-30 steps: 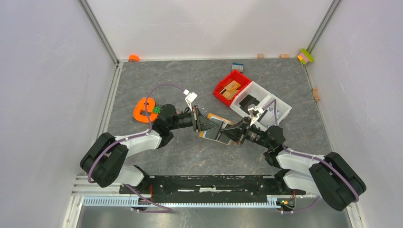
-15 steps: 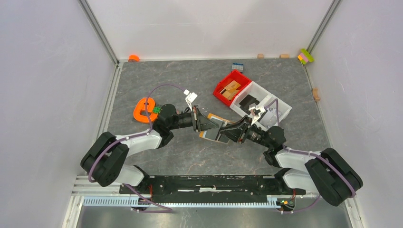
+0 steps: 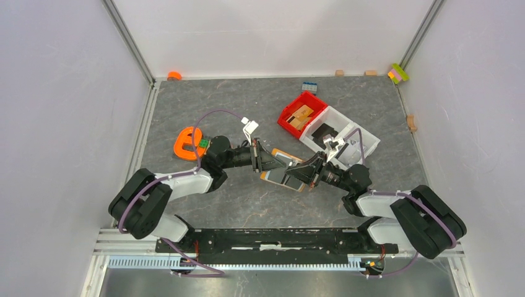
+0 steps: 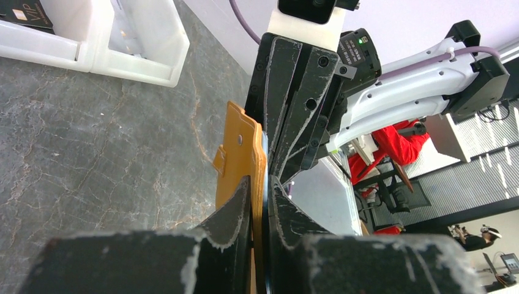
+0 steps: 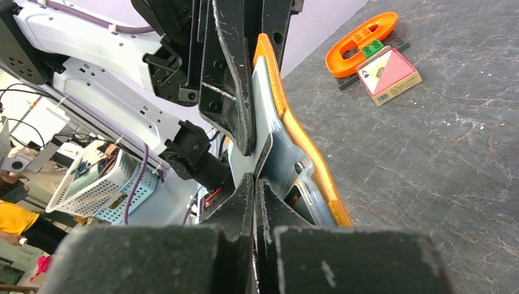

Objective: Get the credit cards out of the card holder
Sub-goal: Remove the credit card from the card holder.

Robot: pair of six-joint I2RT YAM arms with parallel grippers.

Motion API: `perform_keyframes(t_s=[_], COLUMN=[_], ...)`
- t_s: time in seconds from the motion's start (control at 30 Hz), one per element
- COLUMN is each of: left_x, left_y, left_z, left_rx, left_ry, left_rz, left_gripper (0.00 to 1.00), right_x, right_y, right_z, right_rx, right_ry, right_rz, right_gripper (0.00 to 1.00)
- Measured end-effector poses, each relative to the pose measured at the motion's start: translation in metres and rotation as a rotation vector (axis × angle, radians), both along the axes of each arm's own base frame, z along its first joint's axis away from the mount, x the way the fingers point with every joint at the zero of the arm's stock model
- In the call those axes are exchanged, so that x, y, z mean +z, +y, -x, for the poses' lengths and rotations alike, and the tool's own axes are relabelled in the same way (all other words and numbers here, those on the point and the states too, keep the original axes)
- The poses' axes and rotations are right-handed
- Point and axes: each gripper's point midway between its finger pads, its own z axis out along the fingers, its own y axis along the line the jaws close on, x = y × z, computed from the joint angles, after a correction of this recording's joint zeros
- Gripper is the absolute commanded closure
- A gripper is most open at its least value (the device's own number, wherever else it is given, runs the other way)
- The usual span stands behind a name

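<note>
At centre, left gripper (image 4: pixel 260 184) pinches card holder (image 4: pixel 242 159), right gripper (image 5: pixel 254 180) closed at its inner edge; we judge extraction step, straight pull next.

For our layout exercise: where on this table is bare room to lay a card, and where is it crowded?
Free: the strip between card holder and base rail; the far stretch beyond the orange ring. Crowded: around red bin, white tray, left gripper, right gripper.
</note>
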Motion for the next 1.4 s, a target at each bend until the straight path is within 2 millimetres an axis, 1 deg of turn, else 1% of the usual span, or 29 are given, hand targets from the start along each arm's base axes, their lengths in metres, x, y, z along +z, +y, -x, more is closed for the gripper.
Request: perform_keyframes(t_s=[0.03, 0.07, 0.23, 0.4, 0.5, 0.57, 0.6, 0.67, 0.8, 0.83, 0.93, 0.97, 1.0, 1.03, 1.13, 1.17, 1.2, 1.33, 1.4], left_x=[0.000, 0.001, 0.006, 0.011, 0.010, 0.008, 0.007, 0.007, 0.007, 0.006, 0.003, 0.002, 0.002, 0.001, -0.001, -0.002, -0.002, 0.000, 0.001], left_y=[0.000, 0.000, 0.004, 0.016, 0.019, 0.021, 0.021, 0.021, 0.021, 0.021, 0.020, 0.020, 0.020, 0.020, 0.020, 0.020, 0.020, 0.021, 0.021], left_z=[0.000, 0.000, -0.002, -0.008, -0.011, -0.012, -0.013, -0.013, -0.012, -0.012, -0.012, -0.012, -0.012, -0.012, -0.012, -0.012, -0.013, -0.014, -0.014], left_rx=[0.000, 0.000, 0.019, 0.075, 0.098, 0.108, 0.110, 0.110, 0.107, 0.106, 0.104, 0.103, 0.102, 0.103, 0.108, 0.110, 0.114, 0.128, 0.127], left_ry=[-0.001, -0.002, -0.011, -0.024, -0.022, -0.015, -0.014, -0.013, -0.012, -0.012, -0.005, -0.003, -0.001, 0.000, 0.012, 0.015, 0.018, 0.021, 0.018], left_rz=[0.001, 0.002, 0.009, 0.020, 0.019, 0.013, 0.012, 0.012, 0.012, 0.012, 0.005, 0.003, 0.002, 0.000, -0.009, -0.011, -0.013, -0.015, -0.012], left_gripper=[0.76, 0.73, 0.72, 0.77, 0.87, 0.89, 0.86, 0.78, 0.76, 0.78, 0.97, 0.98, 0.98, 0.98, 0.98, 0.98, 0.98, 0.98, 0.98], right_x=[0.000, 0.000, 0.003, 0.000, -0.003, -0.005, -0.006, -0.006, -0.006, -0.006, -0.007, -0.007, -0.008, -0.008, -0.009, -0.009, -0.009, -0.007, -0.006], right_y=[0.000, 0.000, -0.004, -0.007, -0.008, -0.007, -0.007, -0.007, -0.008, -0.008, -0.008, -0.008, -0.007, -0.007, -0.007, -0.007, -0.008, -0.008, -0.008], right_z=[0.000, 0.000, -0.003, -0.009, -0.010, -0.010, -0.011, -0.011, -0.011, -0.010, -0.010, -0.010, -0.010, -0.010, -0.010, -0.010, -0.010, -0.011, -0.011], right_rx=[-0.001, -0.004, -0.033, -0.065, -0.068, -0.067, -0.068, -0.067, -0.066, -0.064, -0.061, -0.059, -0.058, -0.057, -0.057, -0.057, -0.058, -0.062, -0.062], right_ry=[0.000, -0.001, -0.022, -0.017, -0.005, 0.002, 0.004, 0.006, 0.005, 0.005, 0.011, 0.015, 0.021, 0.023, 0.028, 0.031, 0.033, 0.024, 0.022], right_rz=[0.000, 0.000, 0.007, 0.022, 0.028, 0.030, 0.031, 0.031, 0.032, 0.032, 0.032, 0.032, 0.033, 0.033, 0.033, 0.033, 0.032, 0.027, 0.024], right_gripper=[1.00, 1.00, 1.00, 1.00, 1.00, 1.00, 1.00, 1.00, 1.00, 1.00, 1.00, 1.00, 0.99, 0.96, 0.72, 0.70, 0.71, 0.83, 0.86])
